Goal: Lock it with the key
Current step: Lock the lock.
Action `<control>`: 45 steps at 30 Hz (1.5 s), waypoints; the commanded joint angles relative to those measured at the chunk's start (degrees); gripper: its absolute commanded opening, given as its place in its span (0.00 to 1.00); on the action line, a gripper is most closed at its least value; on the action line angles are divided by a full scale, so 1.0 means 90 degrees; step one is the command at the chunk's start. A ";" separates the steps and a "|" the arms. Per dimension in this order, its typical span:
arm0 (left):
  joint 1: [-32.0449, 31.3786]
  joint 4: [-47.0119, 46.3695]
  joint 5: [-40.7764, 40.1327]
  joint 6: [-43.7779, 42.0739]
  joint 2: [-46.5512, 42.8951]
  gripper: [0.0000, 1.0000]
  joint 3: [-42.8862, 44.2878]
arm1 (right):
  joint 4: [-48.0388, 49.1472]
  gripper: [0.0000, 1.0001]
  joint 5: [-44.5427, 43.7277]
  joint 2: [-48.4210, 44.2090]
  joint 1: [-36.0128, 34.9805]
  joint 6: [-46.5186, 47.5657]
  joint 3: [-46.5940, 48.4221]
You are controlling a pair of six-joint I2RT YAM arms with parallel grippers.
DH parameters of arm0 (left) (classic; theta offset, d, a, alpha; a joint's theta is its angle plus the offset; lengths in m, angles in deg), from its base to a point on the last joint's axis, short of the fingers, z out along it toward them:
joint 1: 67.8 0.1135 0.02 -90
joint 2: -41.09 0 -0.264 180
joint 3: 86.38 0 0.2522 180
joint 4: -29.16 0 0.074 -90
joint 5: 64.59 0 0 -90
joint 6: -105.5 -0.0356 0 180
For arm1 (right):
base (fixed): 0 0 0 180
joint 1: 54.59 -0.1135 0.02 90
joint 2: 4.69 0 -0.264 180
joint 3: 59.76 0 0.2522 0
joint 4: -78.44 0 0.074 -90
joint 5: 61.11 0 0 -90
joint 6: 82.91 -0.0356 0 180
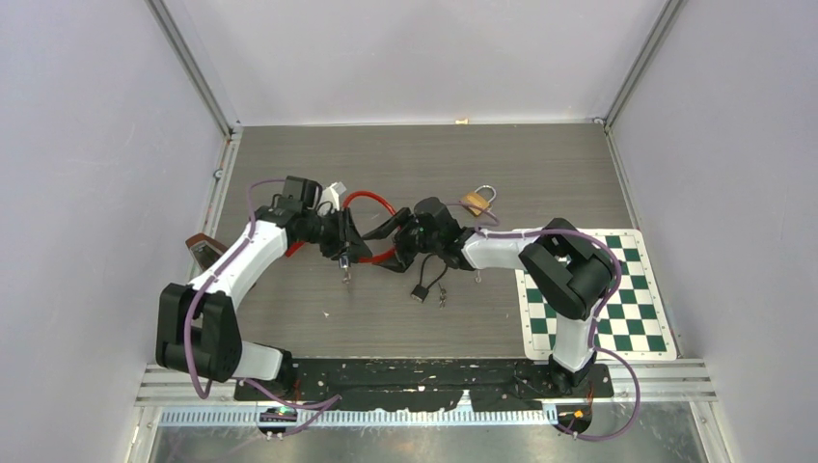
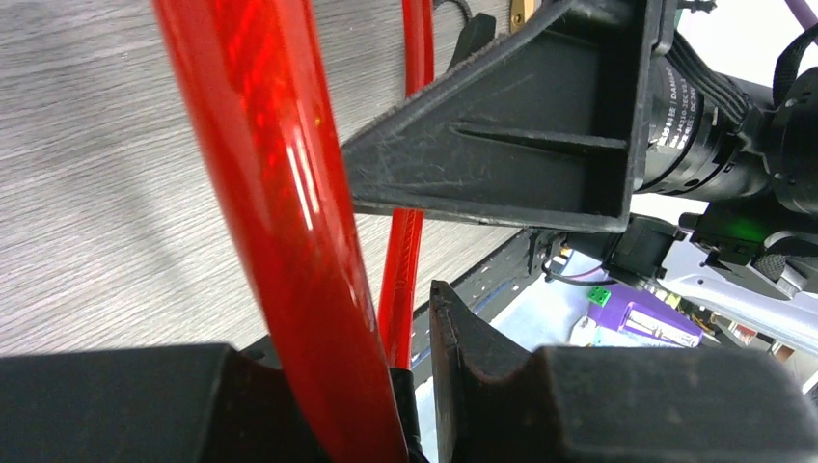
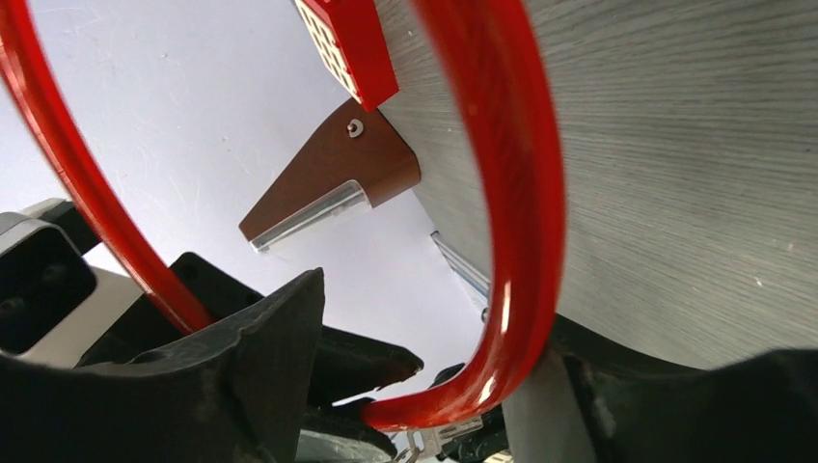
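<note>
Red cable lock (image 1: 369, 197) runs left to right between both arms: right pincer (image 3: 429, 318) gapes around it, left pincer (image 2: 395, 231) grip impossible to tell

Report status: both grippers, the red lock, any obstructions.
Left gripper: fingers around red cable lock, grip unclear. Right gripper open, straddling the loop. Small black padlock on table below right gripper.

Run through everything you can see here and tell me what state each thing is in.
left gripper, at the red cable lock; grip cannot be told.
right gripper, at the same lock; open, not gripping it.
red cable lock, curved in a loop between them.
brass padlock, lying on the table, apart from both grippers.
black padlock, below the right gripper; hanging or lying, unclear.
checkered mat, flat on the table.
</note>
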 commanded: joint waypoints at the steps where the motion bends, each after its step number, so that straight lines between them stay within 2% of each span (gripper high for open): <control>1: 0.0064 -0.0156 -0.0147 -0.0068 0.0042 0.00 -0.0010 | 0.0752 0.74 0.0222 -0.0299 -0.0016 -0.0165 -0.0363; 11: 0.0268 -0.0797 0.0013 0.0545 0.0097 0.00 -0.0240 | 0.1478 0.85 0.0402 -0.0911 0.0098 0.0013 -0.1015; 16: 0.0309 -0.0994 -0.0161 0.0791 0.0080 0.00 -0.0333 | 0.1475 0.85 0.0379 -0.1316 0.0195 0.0404 -0.1179; 20: 0.0311 -0.1056 -0.0343 0.1017 0.0079 0.00 -0.0418 | 0.1344 0.80 0.0478 -0.1707 0.0250 0.1367 -0.1210; 23: 0.0311 -0.1033 -0.0382 0.1193 0.0086 0.00 -0.0476 | 0.1646 0.77 0.1143 -0.1706 0.0343 0.2517 -0.1064; 26: 0.0311 -0.0968 -0.0489 0.1400 0.0071 0.00 -0.0531 | 0.2089 0.71 0.1875 -0.1419 0.0421 0.3207 -0.0719; 29: 0.0311 -0.0971 -0.0497 0.1663 0.0032 0.00 -0.0584 | 0.1550 0.67 0.2156 -0.1386 0.0228 0.4416 -0.0236; 32: 0.0311 -0.0968 -0.0566 0.1900 -0.0001 0.00 -0.0615 | -0.0282 0.65 0.1567 -0.1602 -0.0181 0.5606 0.0143; 38: 0.0311 -0.0944 -0.0706 0.2308 0.0005 0.00 -0.0610 | -0.2082 0.63 -0.0864 -0.2090 -0.0870 0.6916 0.0485; 40: 0.0306 -0.0930 -0.0697 0.2364 0.0059 0.00 -0.0604 | -0.2562 0.62 -0.1431 -0.2104 -0.1060 0.7191 0.0702; 45: 0.0311 -0.0810 -0.0807 0.2403 0.0154 0.00 -0.0589 | -0.2731 0.58 -0.1733 -0.2048 -0.1333 0.7407 0.0910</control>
